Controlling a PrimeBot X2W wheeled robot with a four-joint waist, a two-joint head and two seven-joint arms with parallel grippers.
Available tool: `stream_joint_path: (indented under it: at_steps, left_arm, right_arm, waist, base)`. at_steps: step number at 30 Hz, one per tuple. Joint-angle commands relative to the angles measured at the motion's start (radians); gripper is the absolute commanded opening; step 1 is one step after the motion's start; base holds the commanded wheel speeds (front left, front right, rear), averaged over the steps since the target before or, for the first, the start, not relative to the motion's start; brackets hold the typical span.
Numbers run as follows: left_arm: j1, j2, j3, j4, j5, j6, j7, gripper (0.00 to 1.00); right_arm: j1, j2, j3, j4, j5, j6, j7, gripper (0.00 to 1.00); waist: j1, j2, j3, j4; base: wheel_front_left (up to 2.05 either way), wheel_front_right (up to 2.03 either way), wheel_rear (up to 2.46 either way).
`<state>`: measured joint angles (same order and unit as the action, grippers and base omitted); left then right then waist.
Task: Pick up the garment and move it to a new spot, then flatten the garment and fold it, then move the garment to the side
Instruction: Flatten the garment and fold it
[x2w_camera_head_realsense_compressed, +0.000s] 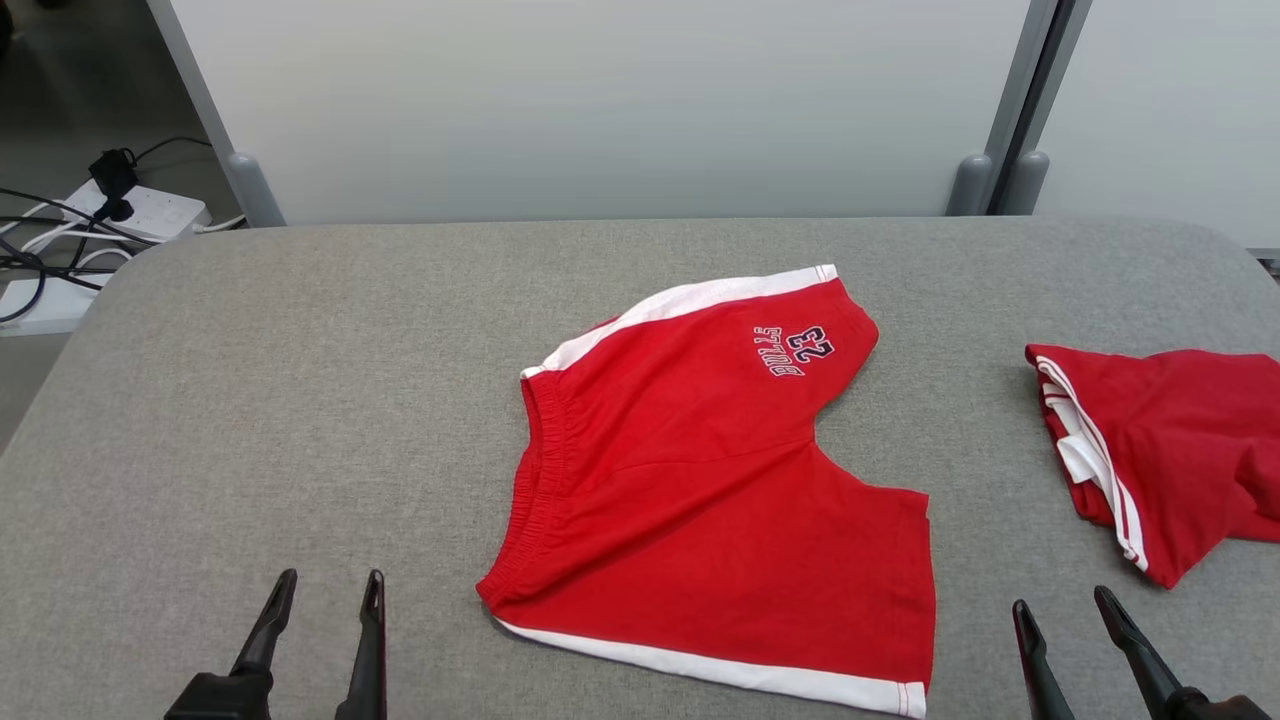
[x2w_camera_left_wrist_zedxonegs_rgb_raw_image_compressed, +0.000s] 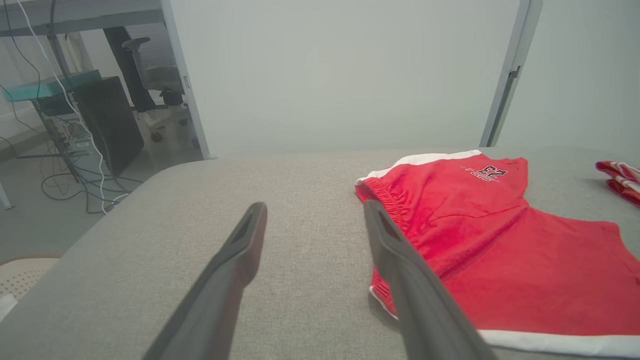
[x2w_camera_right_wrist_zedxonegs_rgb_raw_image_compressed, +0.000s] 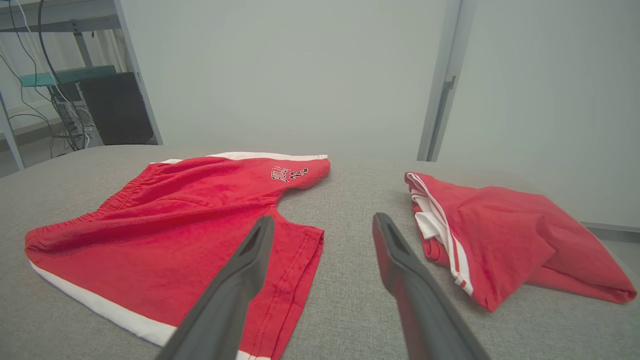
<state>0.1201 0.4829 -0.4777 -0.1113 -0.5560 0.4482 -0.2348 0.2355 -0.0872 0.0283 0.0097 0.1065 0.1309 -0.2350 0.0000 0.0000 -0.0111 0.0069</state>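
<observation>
**Shorts lying flat mid-table, both end effectors wide and empty**

Head view: the red shorts (x2w_camera_head_realsense_compressed: 700, 480) are lying spread on the middle of the table (x2w_camera_head_realsense_compressed: 300, 400). The waistband (x2w_camera_head_realsense_compressed: 540, 470) is facing the robot's left and the leg hems are facing right, with white stripes running along the near and far edges. The left end effector (x2w_camera_head_realsense_compressed: 331, 577) is hanging at lower left, fingers wide, holding nothing, near the waistband corner but apart from it. The right end effector (x2w_camera_head_realsense_compressed: 1060, 598) is doing the same at lower right, just past the near leg hem. A folded red garment (x2w_camera_head_realsense_compressed: 1170, 450) is sitting toward the table's right end, well apart from the shorts. A pale partition (x2w_camera_head_realsense_compressed: 600, 100) is standing behind the table. A power strip (x2w_camera_head_realsense_compressed: 150, 210) and cables (x2w_camera_head_realsense_compressed: 40, 260) are lying on the floor far left.

Left wrist view: the fingers are pointing across bare grey cover and one is overlapping the waistband in frame. I cannot tell whether it is touching. A computer tower (x2w_camera_left_wrist_zedxonegs_rgb_raw_image_compressed: 107, 125) and an office chair (x2w_camera_left_wrist_zedxonegs_rgb_raw_image_compressed: 150, 65) are standing beyond the table.

Right wrist view: the fingers are straddling the gap between the shorts' leg hem and the folded garment.

Judgement: the cloth is looking light, soft and limp, and not fragile. It is likely sagging and bunching once lifted. The woven cover is probably adding drag, so lifting beats sliding. Best holds are the waistband corners or the stitched hem corners, where the fabric is thickest.
</observation>
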Motion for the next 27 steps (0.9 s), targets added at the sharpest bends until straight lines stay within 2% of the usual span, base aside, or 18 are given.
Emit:
stream_joint_path:
  at_steps: [1,6,18,24,27]
  left_arm:
    - [-0.046,0.012,0.032,-0.024,-0.008,-0.007,0.005,1.0]
    - [-0.06,-0.018,0.001,0.005,-0.065,-0.062,0.044,1.0]
    - [-0.196,-0.091,-0.043,0.208,-0.163,-0.223,0.086,1.0]
    - [-0.262,-0.117,-0.046,0.301,-0.194,-0.286,0.084,1.0]
    - [-0.28,-0.122,-0.04,0.326,-0.204,-0.302,0.077,1.0]
  right_arm:
    - [-0.034,-0.015,0.017,-0.027,0.005,0.0,-0.001,1.0]
    - [-0.044,-0.017,0.057,0.023,0.012,0.0,0.029,1.0]
    - [-0.151,-0.016,0.193,0.196,0.036,0.0,0.023,1.0]
    - [-0.206,-0.012,0.232,0.268,0.058,0.0,0.006,1.0]
    - [-0.223,-0.011,0.243,0.29,0.063,0.0,0.001,1.0]
  waist:
    - [0.0,0.0,0.003,0.003]
    - [0.0,0.0,0.033,-0.011]
    - [0.0,0.0,0.219,-0.034]
    - [0.0,0.0,0.28,-0.045]
    - [0.0,0.0,0.296,-0.051]
  base:
    - [0.0,0.0,0.0]
    - [0.0,0.0,0.0]
    - [0.0,0.0,0.0]
    - [0.0,0.0,0.0]
    - [0.0,0.0,0.0]
